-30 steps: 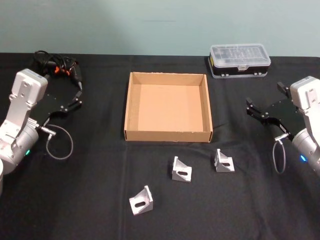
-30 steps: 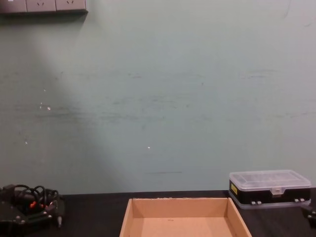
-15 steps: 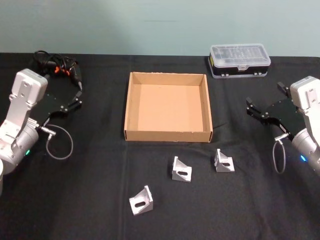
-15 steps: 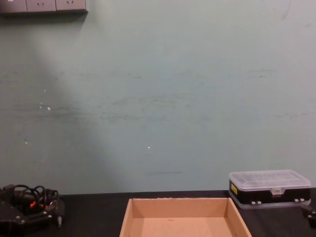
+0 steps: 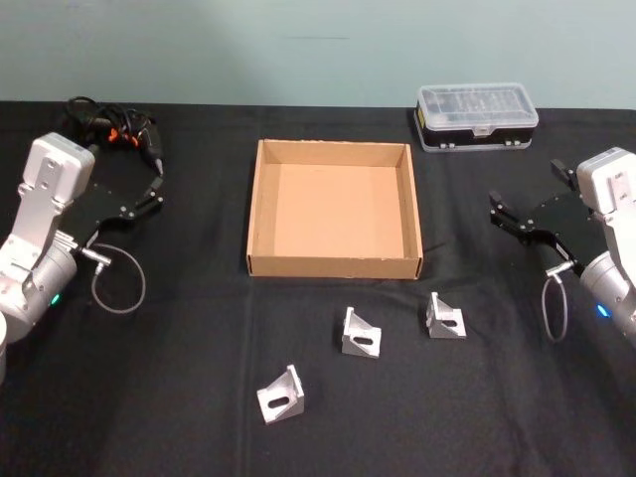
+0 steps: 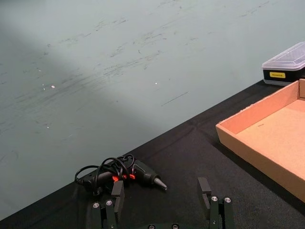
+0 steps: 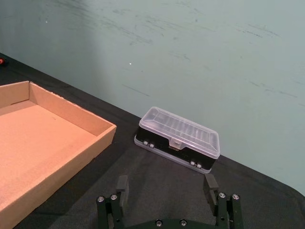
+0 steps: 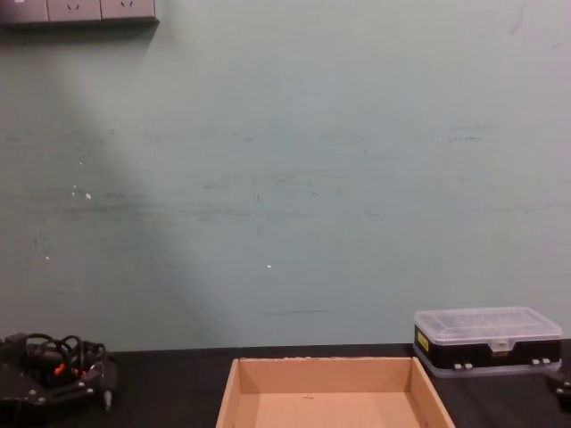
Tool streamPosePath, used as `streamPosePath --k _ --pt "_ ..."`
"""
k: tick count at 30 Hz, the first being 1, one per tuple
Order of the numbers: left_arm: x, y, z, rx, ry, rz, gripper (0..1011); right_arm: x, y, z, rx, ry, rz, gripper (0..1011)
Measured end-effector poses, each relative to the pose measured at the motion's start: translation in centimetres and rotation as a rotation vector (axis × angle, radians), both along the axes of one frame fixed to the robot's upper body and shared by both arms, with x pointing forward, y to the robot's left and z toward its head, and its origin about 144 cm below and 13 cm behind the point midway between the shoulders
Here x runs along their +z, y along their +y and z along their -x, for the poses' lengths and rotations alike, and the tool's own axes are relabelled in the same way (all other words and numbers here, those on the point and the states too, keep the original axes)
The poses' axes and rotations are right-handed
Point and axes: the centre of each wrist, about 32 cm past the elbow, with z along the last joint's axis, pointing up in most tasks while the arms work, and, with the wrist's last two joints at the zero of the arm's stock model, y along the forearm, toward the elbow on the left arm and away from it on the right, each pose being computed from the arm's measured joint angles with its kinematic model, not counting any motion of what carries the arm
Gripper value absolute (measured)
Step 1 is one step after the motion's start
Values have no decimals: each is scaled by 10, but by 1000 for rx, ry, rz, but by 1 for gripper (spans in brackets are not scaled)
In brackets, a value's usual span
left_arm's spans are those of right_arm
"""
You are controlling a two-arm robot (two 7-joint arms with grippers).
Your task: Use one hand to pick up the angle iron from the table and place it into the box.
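- Black table point(image 5: 149, 397), head view: the box point(image 5: 333, 266) sits at upper centre, empty. Three pieces lie below it, apart from one another: left angle iron point(image 5: 281, 396) at lower left of centre, middle angle iron point(image 5: 360, 335), right angle iron point(image 5: 445, 318). None is held.
- Head view, tools: the left gripper point(image 5: 149, 184) is at the left edge and the right gripper point(image 5: 525, 194) at the right edge, both well apart from the irons.
- Left wrist view: the left gripper point(image 6: 160, 195) has its fingers spread and holds nothing. A corded tool point(image 6: 124, 172) lies beyond it.
- Right wrist view: the right gripper point(image 7: 166, 183) has its fingers spread and is empty. The plastic case point(image 7: 178, 138) is at centre.
- Chest view: the box point(image 8: 326, 370) is at bottom centre.
- Procedure, my judgement: the step in hand is the approach. I would send the right gripper alone to the right angle iron, descend from above, straddle one flange and close squarely. I would then lift above the box wall before crossing.
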Motion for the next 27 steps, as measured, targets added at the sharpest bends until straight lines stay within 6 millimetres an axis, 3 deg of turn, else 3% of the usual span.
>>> streamPosePath --k 20,27 --pt "0 0 0 0 0 0 1000 0 0 0 1 0 0 1000" --pt "0 0 0 0 0 0 1000 14 -13 -2 73 -14 4 1000"
